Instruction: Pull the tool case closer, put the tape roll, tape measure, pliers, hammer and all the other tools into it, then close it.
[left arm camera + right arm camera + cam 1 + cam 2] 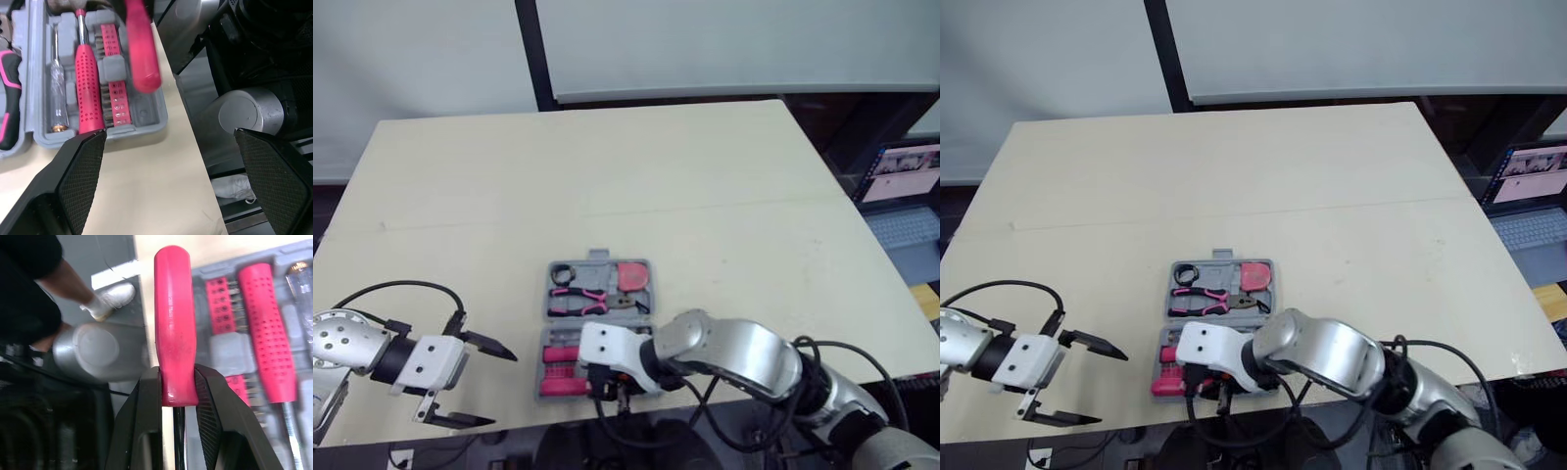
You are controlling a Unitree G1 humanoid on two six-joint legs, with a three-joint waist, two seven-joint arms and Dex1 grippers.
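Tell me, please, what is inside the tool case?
Far half: tape roll, tape measure, pliers. Near half: dotted pink-handled tool, bit strip, clear-handled screwdriver. The right gripper, holding a pink handle, covers the rest.

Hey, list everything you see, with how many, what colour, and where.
table: one, cream, under everything.
tool case: one, grey, open near the table's front edge.
tape roll: one, black, case's far left corner.
tape measure: one, red, case's far right corner.
pliers: one, pink and black, case's far half.
dotted-handle tool: one, red, case's near half.
smooth-handled tool: one, red, held over the case's near half.
laptop: one, grey, open, right of the table.
shoe: one, white, on the floor.
left end effector: open, left of the case.
right end effector: shut on the smooth-handled tool.
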